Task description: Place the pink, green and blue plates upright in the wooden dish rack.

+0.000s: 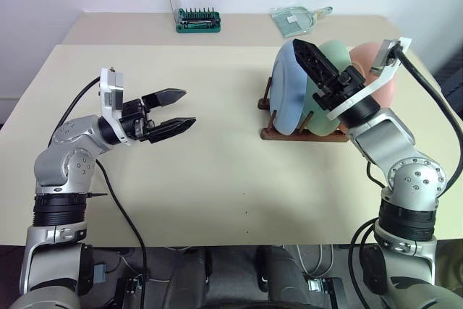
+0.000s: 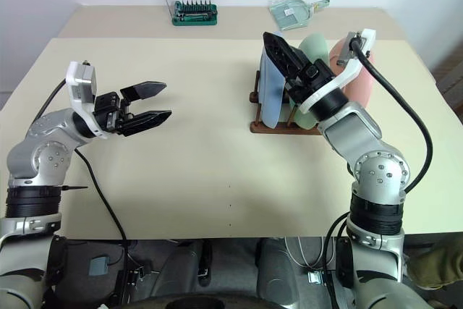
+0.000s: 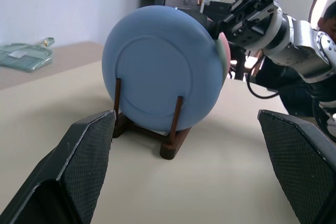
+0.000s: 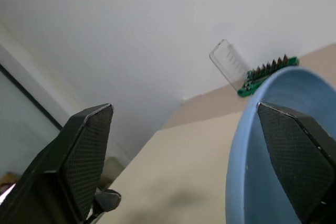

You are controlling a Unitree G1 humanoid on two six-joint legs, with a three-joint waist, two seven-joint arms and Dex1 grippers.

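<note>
- left gripper [image 1: 177, 110] hovers over bare table [image 1: 217, 179] on the left side, fingers pointing right toward the rack, jaws apart, nothing between them; well apart from the plates
- green bit case [image 1: 197, 21] at the far edge of the table, its clear lid standing open; contents too small to make out
- clear flat bag-like item [image 1: 293, 19] further right at the far edge, can't tell what it is
- wooden dish rack [image 1: 304, 134] right of centre; only the near rail and a few pegs show from the head views, rest hidden by plates and the right arm
- blue plate [image 1: 289, 92] upright in the rack, leftmost of the three; left wrist view shows it standing behind two pegs, underside toward that camera
- green plate [image 1: 334, 56] upright just behind the blue one, mostly covered by it and the right gripper; only a top arc and a lower part visible
- pink plate [image 1: 365, 59] rightmost, upright, largely hidden by the right wrist and cable; its slot can't be seen
- right gripper [image 2: 283, 56] up at the blue plate's top rim, jaws wide apart, one finger on each side of the rim; not clamping it; contact with the rim can't be told
</note>
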